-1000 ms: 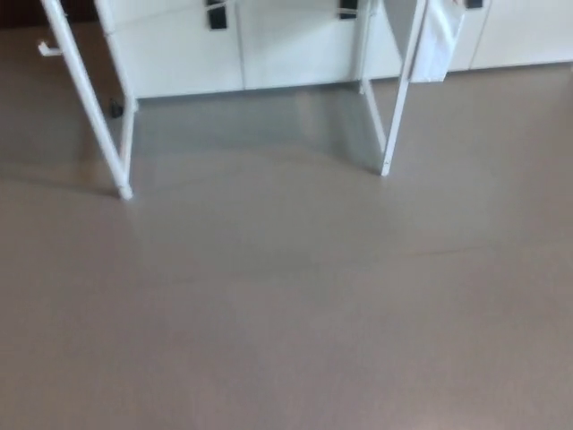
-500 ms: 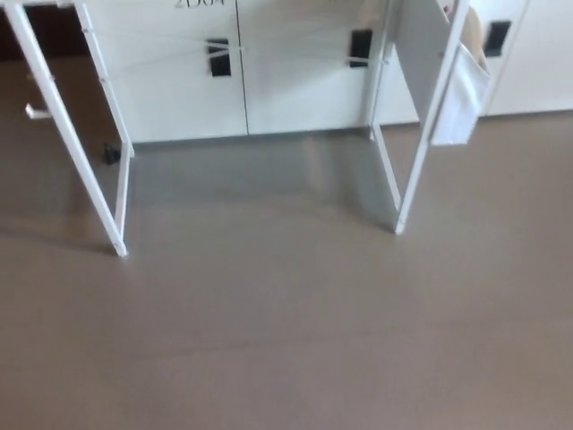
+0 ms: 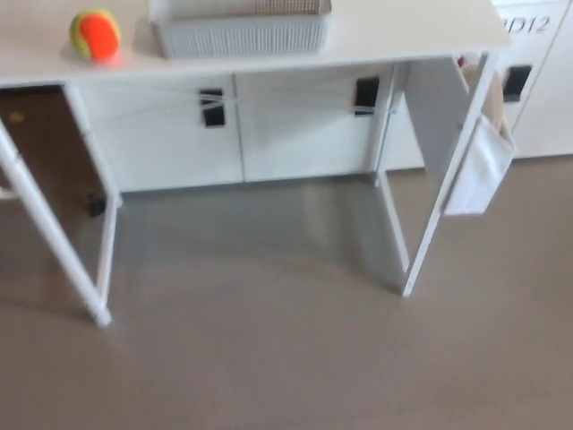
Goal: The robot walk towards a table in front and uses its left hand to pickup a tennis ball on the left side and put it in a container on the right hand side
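A white table (image 3: 394,36) stands ahead, its top filling the upper edge of the head view. An orange and yellow-green tennis ball (image 3: 96,35) rests on the tabletop at the left. To the ball's right sits a white ribbed basket (image 3: 240,36), cut off by the top of the picture. Neither of my hands shows in the frame.
The table's white legs (image 3: 54,237) (image 3: 440,202) slant down to a grey-brown floor (image 3: 286,358). White cabinets with black handles (image 3: 212,107) stand behind the table. A white bag or sheet (image 3: 479,170) hangs at the table's right end.
The camera has tilted up and the whole picture has slid down. The tabletop, the ball and the basket have come into view; before, only legs, cabinets and floor showed.
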Robot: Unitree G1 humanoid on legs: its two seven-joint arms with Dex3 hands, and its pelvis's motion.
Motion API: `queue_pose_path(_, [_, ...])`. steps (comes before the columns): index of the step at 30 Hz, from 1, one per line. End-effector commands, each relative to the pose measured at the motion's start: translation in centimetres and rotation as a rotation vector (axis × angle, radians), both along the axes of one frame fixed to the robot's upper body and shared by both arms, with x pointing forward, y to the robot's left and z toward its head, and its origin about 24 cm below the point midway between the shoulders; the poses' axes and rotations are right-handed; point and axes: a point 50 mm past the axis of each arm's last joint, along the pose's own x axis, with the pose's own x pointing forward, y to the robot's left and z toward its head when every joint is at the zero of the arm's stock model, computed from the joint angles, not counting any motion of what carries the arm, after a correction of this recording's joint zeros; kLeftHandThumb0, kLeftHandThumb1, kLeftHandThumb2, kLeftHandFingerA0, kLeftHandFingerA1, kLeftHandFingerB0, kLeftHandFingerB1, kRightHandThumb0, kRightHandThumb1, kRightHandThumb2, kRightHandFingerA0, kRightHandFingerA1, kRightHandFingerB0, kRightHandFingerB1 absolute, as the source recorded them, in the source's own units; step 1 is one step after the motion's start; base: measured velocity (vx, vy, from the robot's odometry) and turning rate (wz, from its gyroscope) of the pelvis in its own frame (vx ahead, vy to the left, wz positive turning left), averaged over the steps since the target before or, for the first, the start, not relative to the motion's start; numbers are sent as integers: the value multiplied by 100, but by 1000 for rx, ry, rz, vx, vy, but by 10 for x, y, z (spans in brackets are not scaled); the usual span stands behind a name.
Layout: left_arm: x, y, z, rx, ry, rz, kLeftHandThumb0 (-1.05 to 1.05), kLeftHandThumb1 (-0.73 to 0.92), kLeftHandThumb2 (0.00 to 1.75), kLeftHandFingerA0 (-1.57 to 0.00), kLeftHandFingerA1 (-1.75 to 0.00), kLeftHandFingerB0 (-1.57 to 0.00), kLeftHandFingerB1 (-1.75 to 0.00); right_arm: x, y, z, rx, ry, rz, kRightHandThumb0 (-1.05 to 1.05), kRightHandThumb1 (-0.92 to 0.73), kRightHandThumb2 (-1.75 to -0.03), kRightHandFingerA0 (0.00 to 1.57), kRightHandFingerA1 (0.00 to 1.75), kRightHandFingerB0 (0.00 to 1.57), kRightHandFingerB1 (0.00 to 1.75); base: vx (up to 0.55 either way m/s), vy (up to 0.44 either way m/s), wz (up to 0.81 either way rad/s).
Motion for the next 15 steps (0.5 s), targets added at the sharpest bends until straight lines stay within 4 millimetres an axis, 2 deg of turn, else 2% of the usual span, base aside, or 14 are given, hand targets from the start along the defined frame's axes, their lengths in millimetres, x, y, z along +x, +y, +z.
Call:
queue_pose_path(1, [-2, 5, 7, 40, -9, -32, -29, 60, 58, -50, -41, -34, -33, 2, 0, 4, -24, -34, 42, -67, -50, -56, 70, 60, 48, 44, 545, 272, -63])
queue_pose_path(8, [4, 6, 7, 40, -20, -38, -29, 61, 59, -51, -42, -33, -33, 6, 1, 4, -18, -44, 47, -65, -49, -56, 71, 58, 47, 44, 338, 118, 8])
queue_pose_path(12, [5, 7, 8, 38, -23, -53, -30, 62, 59, -52, -42, -33, -33, 4, 0, 4, -24, -41, 58, -67, -52, -56, 70, 58, 49, 43, 289, -78, 13])
queue_pose_path(15, [5, 7, 7, 38, -23, -54, -30, 62, 59, -52, -42, -33, -33, 3, 0, 4, -25, -40, 59, -67, -52, -56, 70, 58, 49, 43, 375, -231, 33])
